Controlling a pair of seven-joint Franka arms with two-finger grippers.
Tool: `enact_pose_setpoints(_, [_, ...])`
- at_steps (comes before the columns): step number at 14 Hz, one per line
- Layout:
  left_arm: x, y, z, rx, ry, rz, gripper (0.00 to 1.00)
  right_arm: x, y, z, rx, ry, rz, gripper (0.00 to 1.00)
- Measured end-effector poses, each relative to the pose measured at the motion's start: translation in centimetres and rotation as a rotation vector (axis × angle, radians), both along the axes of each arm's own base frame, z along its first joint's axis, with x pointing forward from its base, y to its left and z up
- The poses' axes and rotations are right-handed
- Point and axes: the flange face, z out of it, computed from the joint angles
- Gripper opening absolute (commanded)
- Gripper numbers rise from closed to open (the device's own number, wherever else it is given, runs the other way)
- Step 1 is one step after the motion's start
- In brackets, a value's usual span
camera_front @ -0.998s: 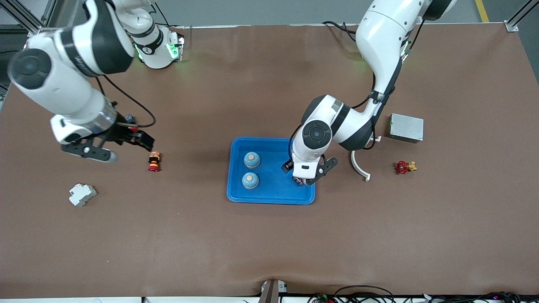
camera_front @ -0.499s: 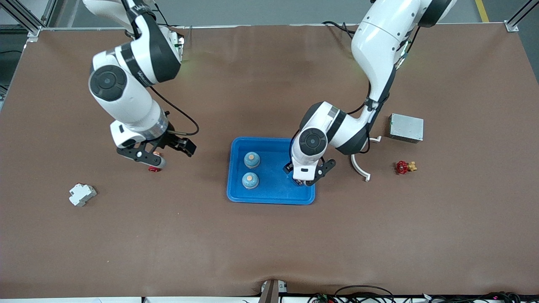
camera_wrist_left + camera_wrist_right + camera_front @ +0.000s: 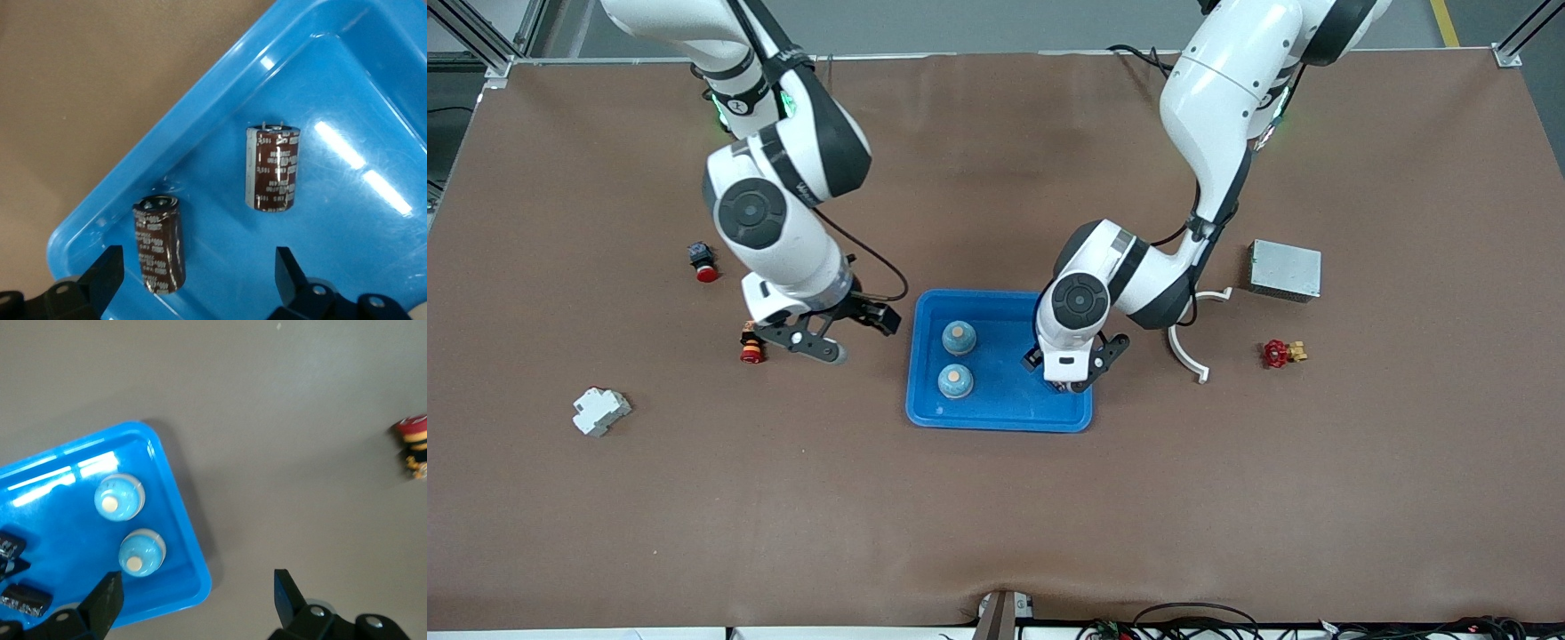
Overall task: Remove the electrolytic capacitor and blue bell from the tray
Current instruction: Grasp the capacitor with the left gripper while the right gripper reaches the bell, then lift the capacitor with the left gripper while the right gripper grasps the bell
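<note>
A blue tray (image 3: 1014, 404) sits mid-table. Two blue bells (image 3: 958, 337) (image 3: 955, 380) stand in it on the side toward the right arm. Two brown capacitors (image 3: 272, 168) (image 3: 159, 243) lie in the tray (image 3: 347, 80) in the left wrist view. My left gripper (image 3: 1069, 382) hangs open and empty over that end of the tray, one capacitor just off its fingertips (image 3: 107, 273). My right gripper (image 3: 805, 342) is open and empty, over the table beside the tray's edge (image 3: 190, 547). The right wrist view shows both bells (image 3: 119, 498) (image 3: 141, 553).
A red-and-orange button (image 3: 752, 343) lies beside my right gripper. A black-and-red button (image 3: 703, 261) and a white breaker (image 3: 601, 411) lie toward the right arm's end. A white curved part (image 3: 1189, 348), a grey box (image 3: 1284, 269) and a red valve (image 3: 1281, 353) lie toward the left arm's end.
My right arm has swung from the right arm's end of the table to the tray's edge, passing over the red-and-orange button. My left gripper has stayed over the tray, shifting only slightly.
</note>
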Motion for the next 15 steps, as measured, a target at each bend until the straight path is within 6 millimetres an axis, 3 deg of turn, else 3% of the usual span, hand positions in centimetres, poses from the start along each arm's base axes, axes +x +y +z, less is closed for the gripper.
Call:
enact_pose_setpoints(4, [-0.2,0.0,-1.1,0.006,0.008,-0.001,1.0,-0.6,2.6,-0.7,0.015,-0.029,-0.032,1.0])
enact_pose_setpoints(9, [-0.9,-0.5,-2.5,0.046,0.0,-0.014,0.97,-1.2,6.8,-4.5,0.021,-0.042,-0.053,1.0])
enact_pose_setpoints(12, [-0.9,-0.5,-2.8,0.05,-0.004,-0.01,0.48,-1.0,7.8,-5.8,0.014,-0.036,-0.044,1.0])
enact_pose_setpoints(14, [-0.9,-0.5,-2.7,0.049,-0.006,-0.009,0.27,-1.4,8.7,-6.9,0.002,-0.026,-0.028,1.0])
enact_pose_setpoints(15, [-0.8,-0.6,-2.5,0.045,-0.012,-0.008,0.25,-1.8,9.1,-7.6,-0.011,-0.024,-0.021,1.0])
